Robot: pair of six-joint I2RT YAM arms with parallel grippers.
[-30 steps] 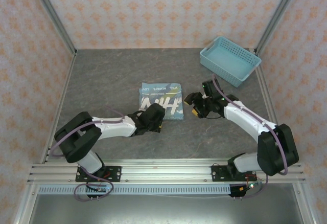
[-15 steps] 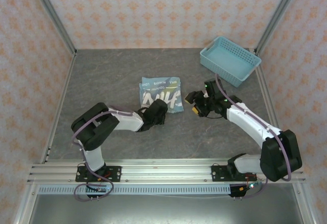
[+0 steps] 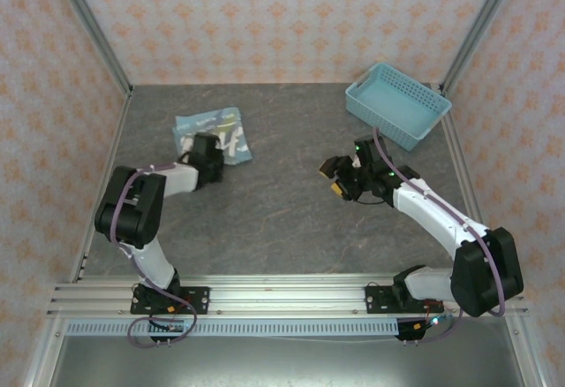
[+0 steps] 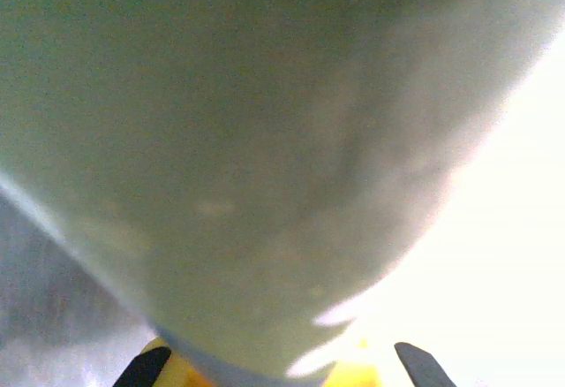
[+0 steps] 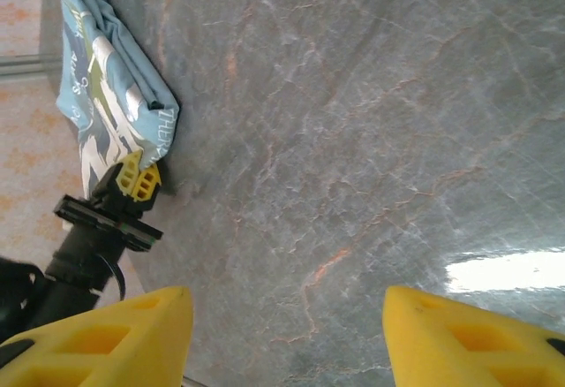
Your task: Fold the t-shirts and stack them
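Risk first: undoing of the fold, through pulling the folded t-shirt (image 3: 216,129) by one pinched edge across the grey table (image 3: 291,228); bunching or a flipped layer likely from such a drag. Also possible: slipping out of the pinch, judging by the small bite of cloth taken. Left gripper (image 3: 209,151) clamped tight on the t-shirt's near edge, left of centre on the table, lettering upward, bulk of the cloth just beyond the fingertips. Right gripper (image 3: 334,179) half spread over bare table right of centre, holding nothing, well apart from the t-shirt. Blue basket (image 3: 399,102) at far right.
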